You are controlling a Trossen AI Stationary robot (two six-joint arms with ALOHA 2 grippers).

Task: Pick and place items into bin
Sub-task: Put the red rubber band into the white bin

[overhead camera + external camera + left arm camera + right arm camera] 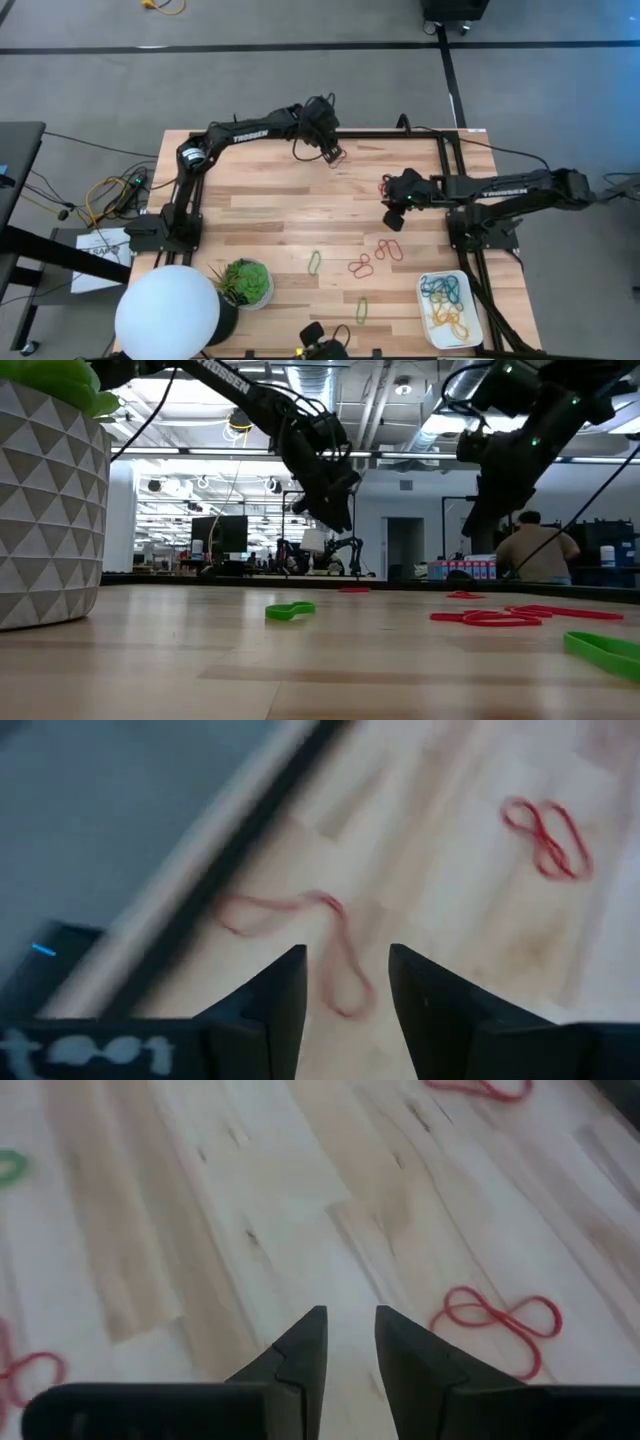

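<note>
Rubber bands lie flat on the wooden table: red ones [360, 265] [388, 248], green ones [314, 262] [362, 310]. The white bin [421, 310] sits at the near right corner and holds teal and yellow bands [445, 300]. My left gripper [330, 150] [347, 970] hangs open near the far edge, above a red band [335, 965] that shows between its fingers; another red band [548, 835] lies beyond. My right gripper [393, 215] [351, 1340] hovers right of centre, narrowly open, with a red band [495, 1320] on the table beside it.
A potted plant [245, 283] and a large white round lamp [167, 310] stand at the near left corner. The black arm frame rail [390, 133] runs along the far edge beside my left gripper. A person [535, 565] sits in the room beyond the table.
</note>
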